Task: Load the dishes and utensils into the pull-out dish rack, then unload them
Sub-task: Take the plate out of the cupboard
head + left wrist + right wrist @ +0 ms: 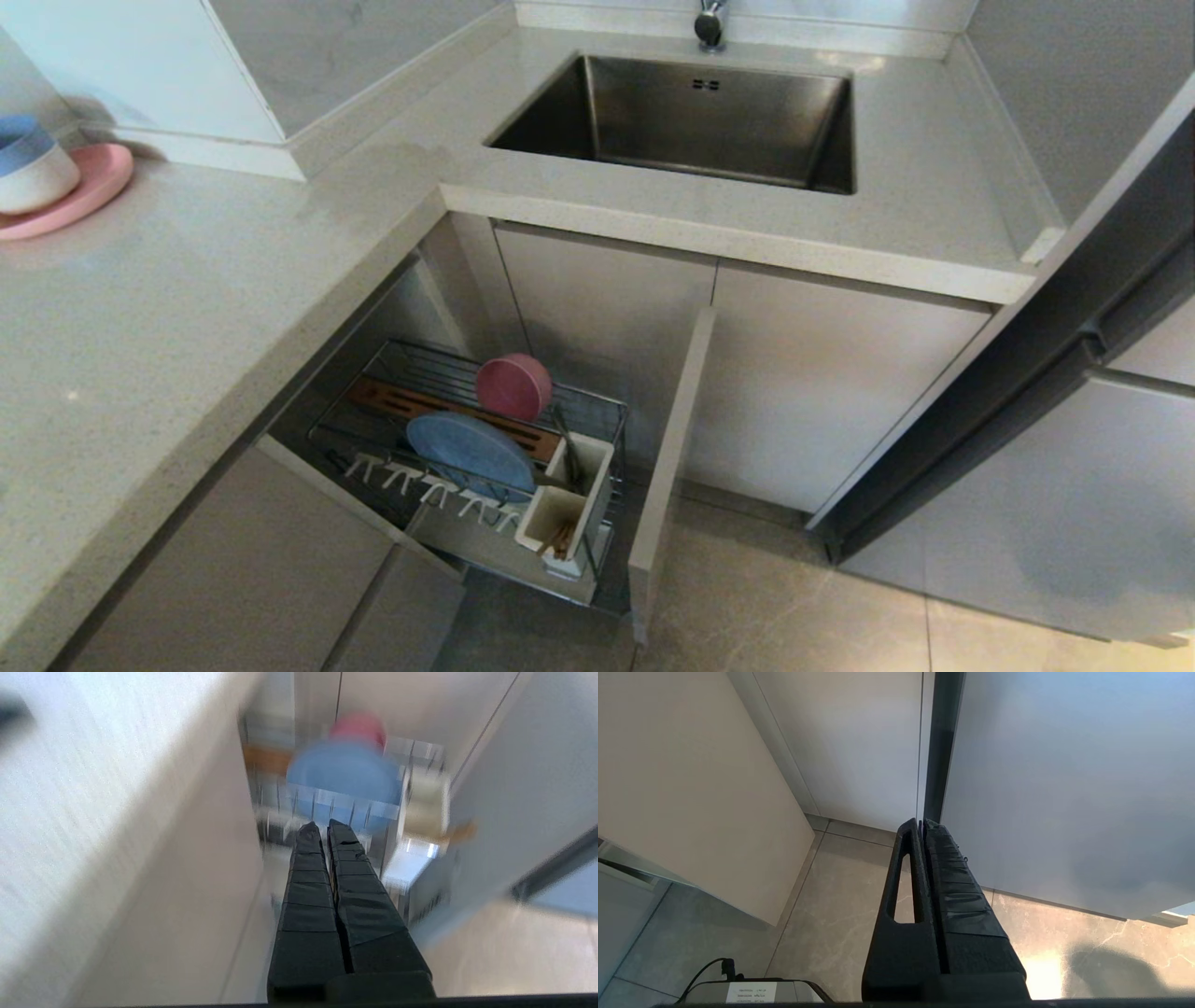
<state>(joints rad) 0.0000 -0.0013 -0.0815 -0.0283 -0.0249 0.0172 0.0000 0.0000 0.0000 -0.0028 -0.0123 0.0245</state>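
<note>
The pull-out dish rack (597, 406) stands pulled out below the counter. In it the pink bowl (513, 386) sits on edge behind the blue plate (470, 455), which leans in the white prongs. The chopsticks (560, 539) stick up in the white utensil box (567, 509), and a slim silver utensil (567, 450) stands in its rear part. Neither arm shows in the head view. My left gripper (321, 828) is shut and empty, above the rack's near side, with the blue plate (345, 772) and pink bowl (358, 725) beyond it. My right gripper (920, 822) is shut and empty over the floor.
The rack's beige front panel (670, 476) juts out to the right of the basket. A blue-and-white bowl (28, 163) on a pink plate (89, 191) sits far left on the counter (187, 308). The sink (695, 121) lies behind. A dark appliance front (1046, 364) stands at right.
</note>
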